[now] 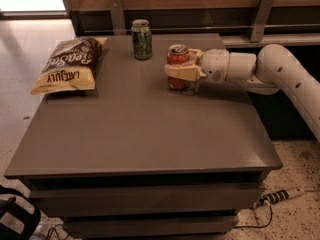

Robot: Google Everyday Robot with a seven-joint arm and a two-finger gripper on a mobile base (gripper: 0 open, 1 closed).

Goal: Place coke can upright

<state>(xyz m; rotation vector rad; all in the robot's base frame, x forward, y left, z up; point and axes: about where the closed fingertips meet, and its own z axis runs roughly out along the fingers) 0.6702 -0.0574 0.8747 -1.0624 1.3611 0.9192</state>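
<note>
The red coke can point(177, 57) stands upright on the grey table point(140, 134), right of centre near the back. My gripper point(178, 65) reaches in from the right at the end of the white arm point(280, 71) and is opening around the can's middle. One cream finger point(181, 73) crosses the can's front; the other is behind it. The can's base appears to rest on the tabletop.
A green can point(142, 39) stands upright near the table's back edge, just left of the coke can. A brown chip bag point(67, 65) lies at the back left. A wooden wall with metal brackets runs behind. A power strip point(280, 196) lies on the floor at right.
</note>
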